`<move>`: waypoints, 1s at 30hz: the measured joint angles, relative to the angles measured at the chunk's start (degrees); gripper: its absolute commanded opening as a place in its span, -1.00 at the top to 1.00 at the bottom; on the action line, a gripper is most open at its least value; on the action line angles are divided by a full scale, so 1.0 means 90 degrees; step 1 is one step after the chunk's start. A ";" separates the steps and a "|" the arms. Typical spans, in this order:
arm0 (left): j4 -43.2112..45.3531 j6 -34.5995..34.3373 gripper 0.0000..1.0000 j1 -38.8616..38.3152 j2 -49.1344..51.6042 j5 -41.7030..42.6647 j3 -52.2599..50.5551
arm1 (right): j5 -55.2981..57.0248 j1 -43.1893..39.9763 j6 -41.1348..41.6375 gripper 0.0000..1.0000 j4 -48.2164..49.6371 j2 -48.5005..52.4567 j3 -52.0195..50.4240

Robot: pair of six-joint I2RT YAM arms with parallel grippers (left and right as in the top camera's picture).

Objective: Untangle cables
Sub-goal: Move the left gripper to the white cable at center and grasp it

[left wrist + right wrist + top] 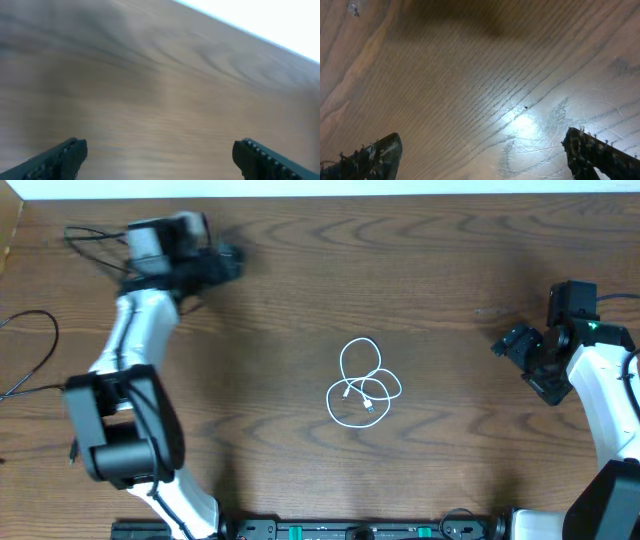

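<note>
A thin white cable [362, 386] lies in loose overlapping loops at the middle of the wooden table [420, 280]; its small plugs rest inside the loops. It shows only in the overhead view. My left gripper [228, 262] is far off at the back left, open, with nothing between its fingers. The left wrist view is blurred and holds only bare wood between the open left gripper [160, 147]. My right gripper [508, 344] hangs at the right side, open and empty. In the right wrist view, the right gripper [480, 142] frames scratched wood.
A thin black cable [30, 350] loops over the table's left edge. The table's far edge [320, 192] runs along the top of the overhead view. The arm bases [350, 530] line the front edge.
</note>
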 measured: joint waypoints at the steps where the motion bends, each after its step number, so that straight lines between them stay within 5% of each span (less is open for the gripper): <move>1: -0.0206 -0.0066 -0.96 -0.0243 -0.0005 0.0066 0.0005 | 0.0000 0.0000 0.0000 -0.99 0.0002 0.0000 0.0000; 7: -0.1117 -0.0272 -0.96 -0.1807 -0.0005 0.0083 -0.0007 | 0.0000 0.0000 0.0000 -0.98 0.0002 0.0002 0.0000; 15: -0.1528 0.0146 -0.96 -0.3551 -0.0007 -0.1712 -0.0126 | 0.0000 0.0000 0.0000 -0.98 0.0000 0.0005 0.0000; 30: -0.1540 0.0335 -0.82 -0.4609 0.0787 -0.2929 -0.0131 | 0.0000 0.0000 0.0002 -0.99 0.0000 0.0005 0.0000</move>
